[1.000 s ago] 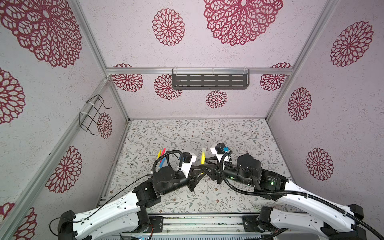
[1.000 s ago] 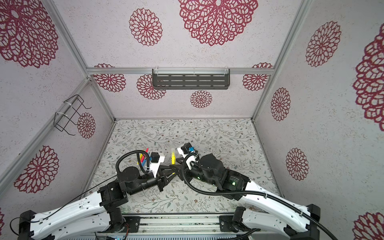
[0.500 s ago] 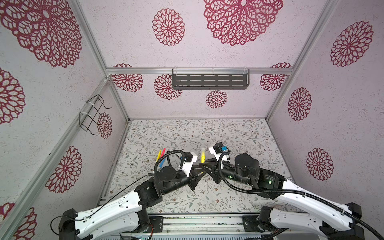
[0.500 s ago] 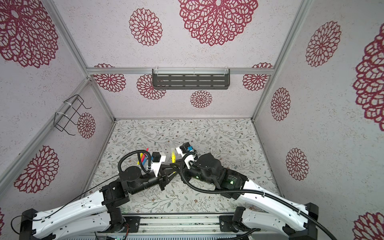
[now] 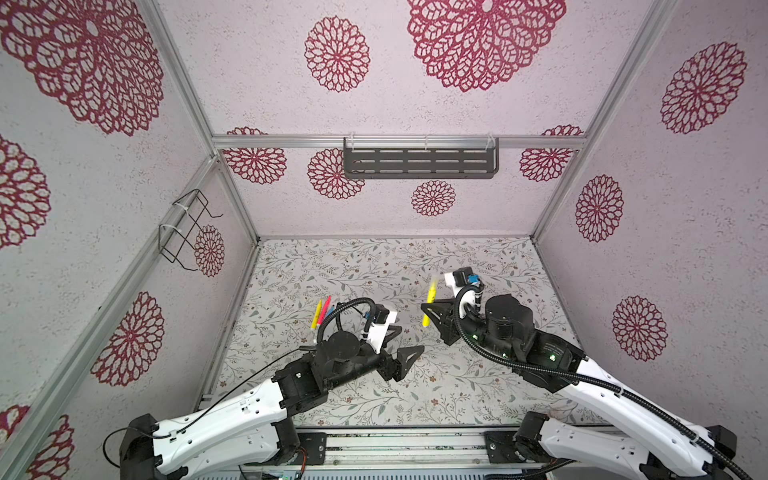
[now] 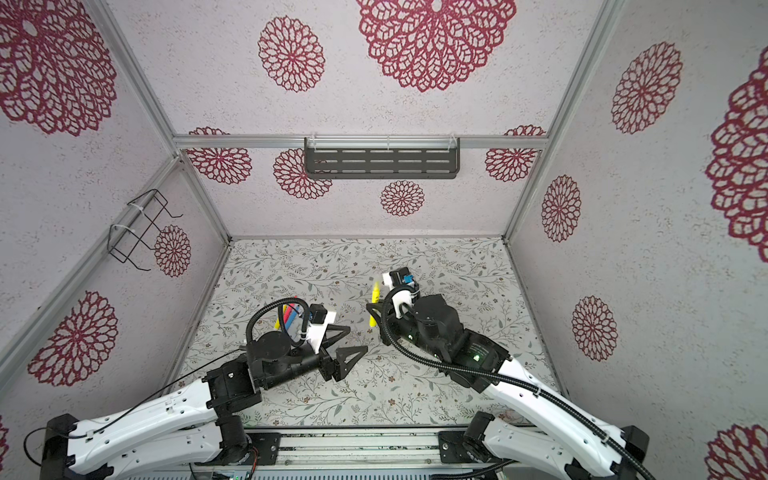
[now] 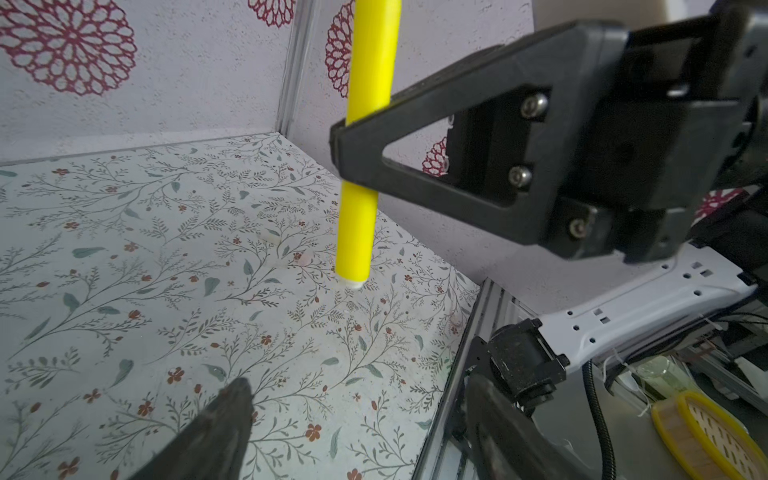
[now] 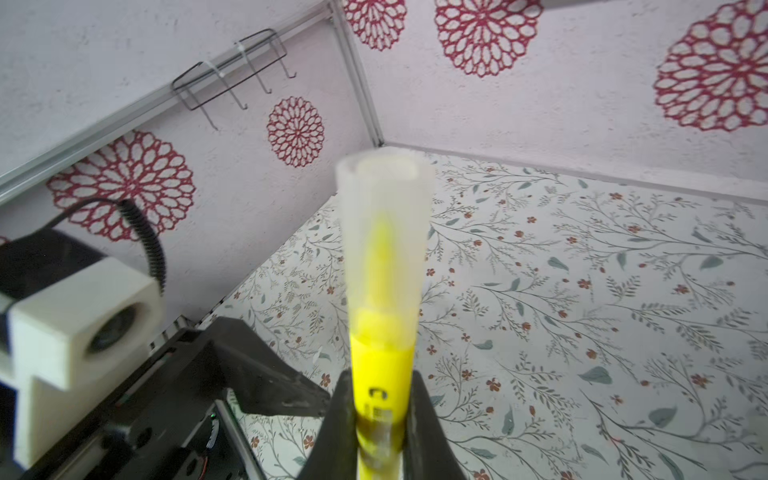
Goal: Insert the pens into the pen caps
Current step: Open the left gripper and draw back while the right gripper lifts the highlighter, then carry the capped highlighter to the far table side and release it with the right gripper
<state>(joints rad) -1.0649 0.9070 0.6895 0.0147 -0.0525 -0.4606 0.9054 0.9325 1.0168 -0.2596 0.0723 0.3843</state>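
A yellow pen [image 5: 430,305] stands nearly upright above the floral mat, with my right gripper [image 5: 430,311] shut on its barrel. In the right wrist view a clear pen cap [image 8: 384,232] covers the tip of the yellow pen [image 8: 382,365] above the right gripper [image 8: 382,415]. My left gripper [image 5: 405,343] is open and empty, apart from the pen to its upper right. The left wrist view shows the yellow pen [image 7: 361,208] beyond the left gripper [image 7: 357,428]. Yellow, red and blue pens [image 5: 322,311] lie together on the mat at the left, partly hidden in a top view [image 6: 286,313].
A black slotted shelf [image 5: 419,162] hangs on the back wall and a wire rack [image 5: 187,228] on the left wall. An aluminium rail [image 5: 399,449] runs along the front edge. Walls close the mat [image 5: 374,266] in on three sides.
The two grippers were together at the yellow pen. My left gripper has opened. The right gripper has carried the pen a little to the right.
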